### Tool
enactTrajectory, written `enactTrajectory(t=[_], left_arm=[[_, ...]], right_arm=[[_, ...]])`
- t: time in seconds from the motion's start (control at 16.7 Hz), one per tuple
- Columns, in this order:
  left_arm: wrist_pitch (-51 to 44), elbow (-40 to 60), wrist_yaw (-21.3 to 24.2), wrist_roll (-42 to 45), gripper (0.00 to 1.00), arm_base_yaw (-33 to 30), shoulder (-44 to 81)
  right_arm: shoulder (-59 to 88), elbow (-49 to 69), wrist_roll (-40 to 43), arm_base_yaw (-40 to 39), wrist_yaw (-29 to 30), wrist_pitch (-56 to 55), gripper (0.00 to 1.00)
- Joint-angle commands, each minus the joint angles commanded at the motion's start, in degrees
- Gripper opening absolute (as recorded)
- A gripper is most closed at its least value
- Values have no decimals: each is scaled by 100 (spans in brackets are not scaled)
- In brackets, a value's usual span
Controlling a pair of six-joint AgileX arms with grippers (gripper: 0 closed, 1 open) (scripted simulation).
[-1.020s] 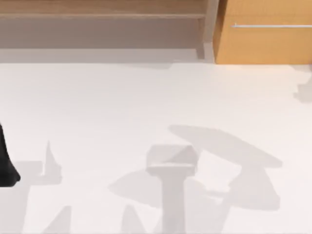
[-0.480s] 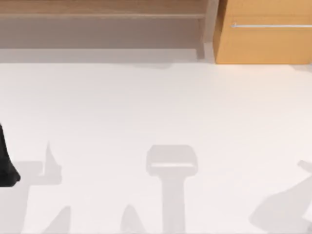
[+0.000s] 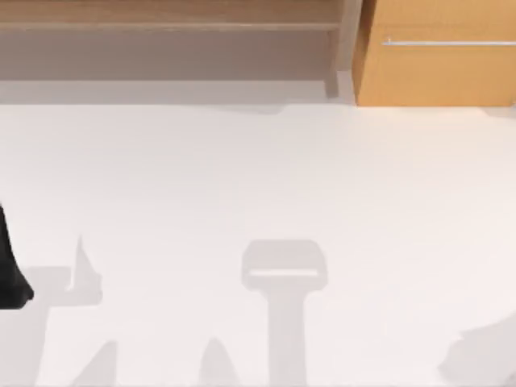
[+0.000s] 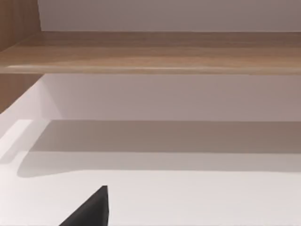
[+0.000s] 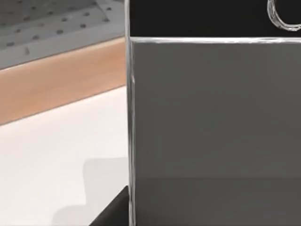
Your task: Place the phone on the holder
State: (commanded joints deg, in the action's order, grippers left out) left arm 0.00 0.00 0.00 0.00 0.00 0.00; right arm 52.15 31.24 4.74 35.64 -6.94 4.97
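The phone [image 5: 211, 117] stands close before the right wrist camera, off the white table [image 5: 51, 150]. I see its grey screen, silver edge, black bezel and part of the round home button. My right gripper is shut on it, and one dark fingertip [image 5: 115, 212] shows beside the silver edge. A black tapering object that I take for the holder [image 3: 11, 270] stands at the table's left edge, cut off by the picture. My left gripper's black fingertip shows in the left wrist view.
A wooden shelf [image 3: 169, 20] and an orange cabinet [image 3: 435, 64] run along the back of the table. Grey shadows lie across the front of the table, one of them at the front right corner [image 3: 484, 355].
The large shadow of my right arm and the phone has slid from the table's middle to the front right corner. The black object at the left has not moved.
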Motion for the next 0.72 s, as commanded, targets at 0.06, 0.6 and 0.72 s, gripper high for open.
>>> enactTrajectory(t=[0.06,0.6,0.72], left_arm=[[0,0,0,0,100,0,0],[0,0,0,0,100,0,0],[0,0,0,0,100,0,0]], right_arm=[[26,8,-14,-22,-2,11,0],[577,-15,274,-215,121,-684,0],[885,29,252,-194,182,-919,0]])
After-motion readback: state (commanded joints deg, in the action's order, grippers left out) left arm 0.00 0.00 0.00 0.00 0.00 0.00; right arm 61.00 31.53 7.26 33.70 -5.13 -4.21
